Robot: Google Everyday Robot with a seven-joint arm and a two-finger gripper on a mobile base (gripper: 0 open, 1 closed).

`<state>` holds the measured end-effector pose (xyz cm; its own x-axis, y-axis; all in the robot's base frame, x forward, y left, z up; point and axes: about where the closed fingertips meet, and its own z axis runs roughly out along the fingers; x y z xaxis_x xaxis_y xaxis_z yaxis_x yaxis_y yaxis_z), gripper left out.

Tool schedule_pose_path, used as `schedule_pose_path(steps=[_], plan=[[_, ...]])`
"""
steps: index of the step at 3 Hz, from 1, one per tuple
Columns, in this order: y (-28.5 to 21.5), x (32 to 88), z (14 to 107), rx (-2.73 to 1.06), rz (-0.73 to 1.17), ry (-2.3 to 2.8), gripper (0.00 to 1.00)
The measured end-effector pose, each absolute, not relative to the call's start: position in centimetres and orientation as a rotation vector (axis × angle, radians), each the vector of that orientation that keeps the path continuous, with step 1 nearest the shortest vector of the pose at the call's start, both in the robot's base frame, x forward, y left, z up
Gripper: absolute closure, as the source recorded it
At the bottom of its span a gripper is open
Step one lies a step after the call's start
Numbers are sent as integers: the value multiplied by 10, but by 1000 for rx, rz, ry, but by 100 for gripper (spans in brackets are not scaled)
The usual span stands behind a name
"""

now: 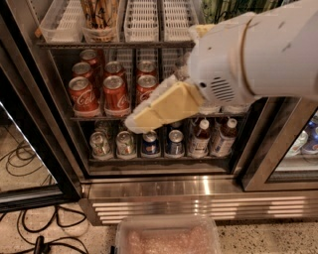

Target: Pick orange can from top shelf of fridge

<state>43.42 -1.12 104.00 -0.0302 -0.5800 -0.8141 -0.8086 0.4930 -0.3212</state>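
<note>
The orange can (99, 14), orange-brown with dark streaks, stands in a clear lane tray on the top shelf (114, 44) of the fridge (149, 191), at the upper left; its top is cut off by the picture's edge. My gripper (136, 123), pale yellow on a big white arm (258, 54), hangs in front of the middle rack. It sits below and to the right of the orange can, apart from it, and holds nothing that I can see.
Red cola cans (115, 94) fill the middle rack's left side. Small cans (149, 144) and bottles (198, 141) stand on the bottom rack. Empty white lane trays (144, 20) lie right of the orange can. The dark door frame (30, 124) is at the left. A plastic bin (166, 238) and cables (30, 228) lie on the floor.
</note>
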Motion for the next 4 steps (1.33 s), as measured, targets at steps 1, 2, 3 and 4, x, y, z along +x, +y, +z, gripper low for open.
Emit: schedule_pose_path(steps=[1, 2, 3, 4], plan=[[31, 444, 1045, -1094, 319, 1645, 0], [52, 464, 1062, -1066, 315, 1558, 0], [56, 460, 1071, -1068, 300, 1542, 0], [56, 460, 1071, -1068, 300, 1542, 0]])
